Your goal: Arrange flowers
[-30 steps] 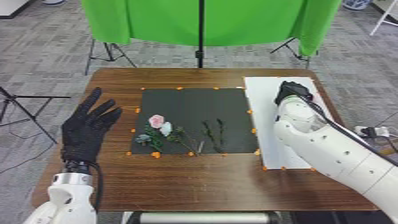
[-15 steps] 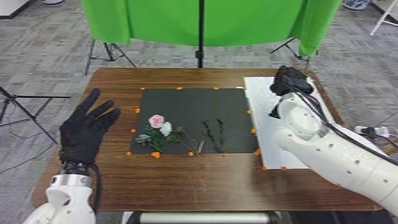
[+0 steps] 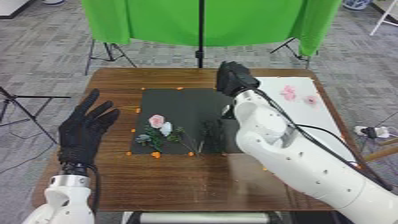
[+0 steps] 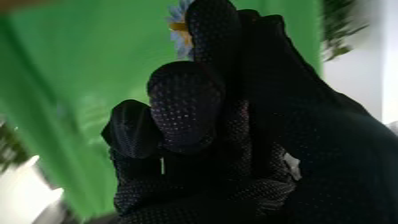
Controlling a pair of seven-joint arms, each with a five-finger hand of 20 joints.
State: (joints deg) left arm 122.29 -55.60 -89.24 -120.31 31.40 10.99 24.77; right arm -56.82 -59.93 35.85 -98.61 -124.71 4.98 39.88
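In the head view, my left hand is held left of the dark mat, open with its fingers spread. My right hand is over the mat's back right corner. A pink flower, a white one and a small pale blue one lie at the mat's left side with green leaves. Two pink flowers lie on the white sheet. In the right wrist view, my right hand partly covers a blue flower with a yellow centre; whether it is held is unclear.
Orange bits mark the mat's border. Dark thin sprigs lie on the mat near my right forearm, which crosses the white sheet's front part. Beyond the wooden table hangs a green cloth.
My right hand has moved left from above the white sheet to the mat's back right corner, uncovering the two pink flowers. The left hand has hardly moved.
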